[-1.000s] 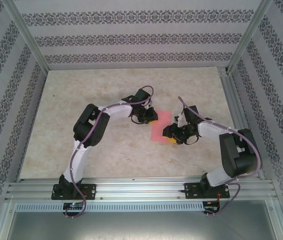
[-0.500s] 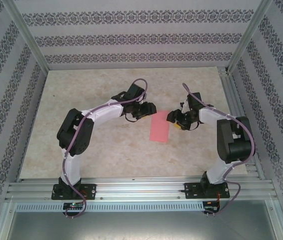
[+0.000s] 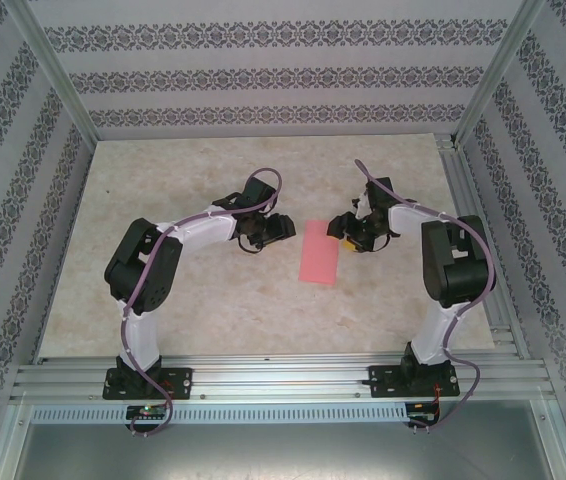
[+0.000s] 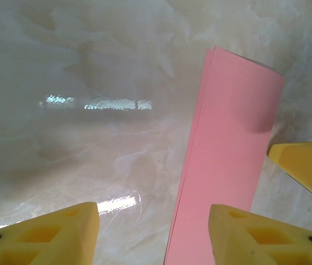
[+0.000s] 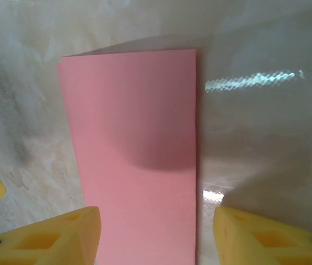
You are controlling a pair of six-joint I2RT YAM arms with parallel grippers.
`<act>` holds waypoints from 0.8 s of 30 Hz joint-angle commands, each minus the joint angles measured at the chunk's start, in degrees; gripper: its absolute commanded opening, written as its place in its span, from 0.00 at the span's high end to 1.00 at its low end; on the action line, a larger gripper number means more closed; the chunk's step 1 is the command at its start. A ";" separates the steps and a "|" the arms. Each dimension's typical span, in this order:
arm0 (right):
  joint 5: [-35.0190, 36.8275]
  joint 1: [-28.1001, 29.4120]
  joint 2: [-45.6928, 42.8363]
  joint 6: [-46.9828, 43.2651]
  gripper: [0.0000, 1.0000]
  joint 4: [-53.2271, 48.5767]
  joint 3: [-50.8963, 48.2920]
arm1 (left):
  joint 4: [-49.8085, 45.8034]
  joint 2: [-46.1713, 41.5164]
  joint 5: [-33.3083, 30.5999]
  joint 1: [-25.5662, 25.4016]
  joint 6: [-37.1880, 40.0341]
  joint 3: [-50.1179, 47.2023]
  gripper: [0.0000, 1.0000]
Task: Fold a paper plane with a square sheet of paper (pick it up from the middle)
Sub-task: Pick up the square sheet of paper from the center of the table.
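Jaws of the left gripper and the right gripper stand moderately apart, and neither holds anything. Both wrist views show the yellow fingertips spread, with only the paper and the desk beneath them.

1. Position of the work. The square sheet of paper lies flat on the desk between the two grippers, near the middle of the surface. It presents as a narrow pink rectangle. The left wrist view shows two layers along one long edge, so it is doubled over lengthwise.

2. Position of the grippers. Each gripper sits near the far end of the paper, the left on its left side and the right just beside its right edge. Neither touches the paper.

3. Step in hand. The centre fold appears complete and released. The nose folds are not yet started.

4. Next move. One gripper probably needs to pin the paper while the other catches a free edge or a far corner. The paper is thin and lies flat, so the approach should be low and the closing gentle, without dragging the paper sideways.
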 commanded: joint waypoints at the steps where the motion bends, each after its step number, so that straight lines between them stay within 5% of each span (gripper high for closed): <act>1: -1.44 1.30 0.97 -1.31 0.44 0.52 2.21 | 0.56 -1.49 -0.79 0.69 0.05 0.26 0.44; 12: -2.34 4.62 2.37 -0.31 0.45 -0.15 5.33 | 0.18 -1.43 -1.47 0.74 -0.19 0.09 0.45; 18: -0.82 4.88 2.60 -0.92 0.62 -2.00 6.62 | 0.05 -1.72 -1.64 0.92 -0.31 -0.32 0.47; 20: -0.12 4.82 2.33 -1.33 0.75 -2.75 6.66 | 0.09 -1.93 -1.93 0.99 -0.27 -0.61 0.47; 24: -0.85 4.83 0.88 -1.07 0.81 -3.09 6.23 | 0.10 -2.39 -2.18 1.32 -0.35 -1.12 0.47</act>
